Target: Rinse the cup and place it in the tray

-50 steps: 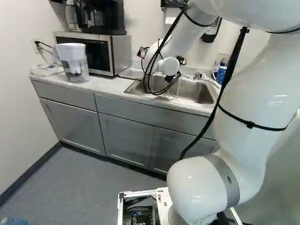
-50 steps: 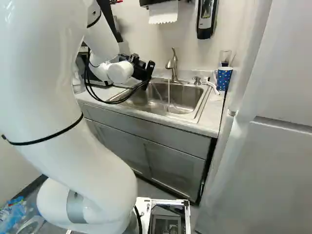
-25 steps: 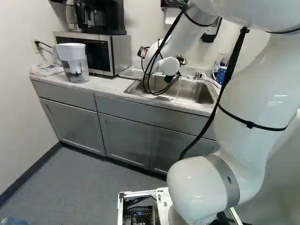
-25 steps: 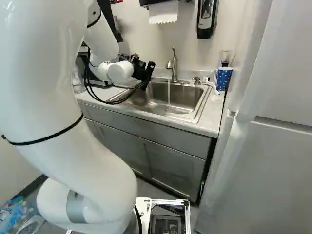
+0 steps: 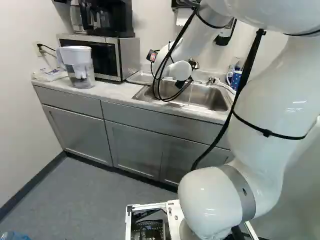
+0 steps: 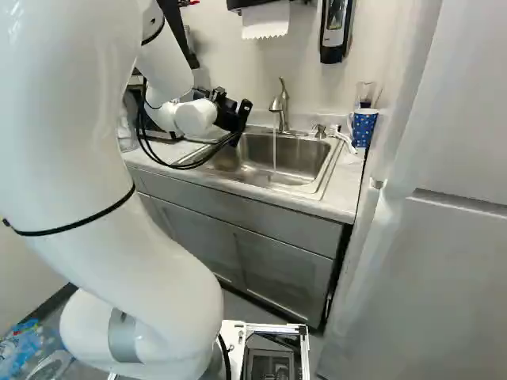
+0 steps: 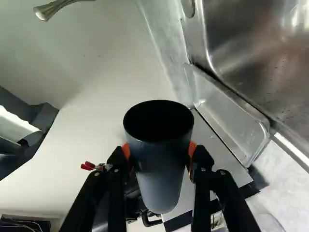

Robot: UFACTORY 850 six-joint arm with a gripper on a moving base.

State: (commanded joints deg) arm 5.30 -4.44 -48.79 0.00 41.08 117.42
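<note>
The white arm (image 6: 166,63) extends over the grey-fronted counter (image 5: 115,91) to the left side of the steel sink (image 6: 305,161), judged by the right base view. The shallow tray (image 7: 223,121) lies alongside the basin in the wrist view, apart from the load. The tap (image 6: 283,103) is running, its thin stream of water (image 6: 274,150) falling into the basin with nothing under it. The gripper (image 7: 159,150) has the dark, tapered cup (image 7: 163,169) pinched between its two fingers, one orange pad (image 7: 192,150) to each side of the wall; its mouth faces the wrist camera, its narrower base points away. Whether it has been rinsed cannot be determined, the interior being in shadow. Assessment: the item is probably light when empty and stiff-walled, though metal or hard plastic cannot be told apart; no dent or crack is visible. The smooth outside offers no handle in sight and is likely slippery when wet; retained water would add weight and could shift it. The taper may encourage the wall to creep through the pads. Recommended hold: opposite sides of the upper wall, below the rim, as at present, with firm but moderate pressure, leaving the base free to meet the tray squarely.
</note>
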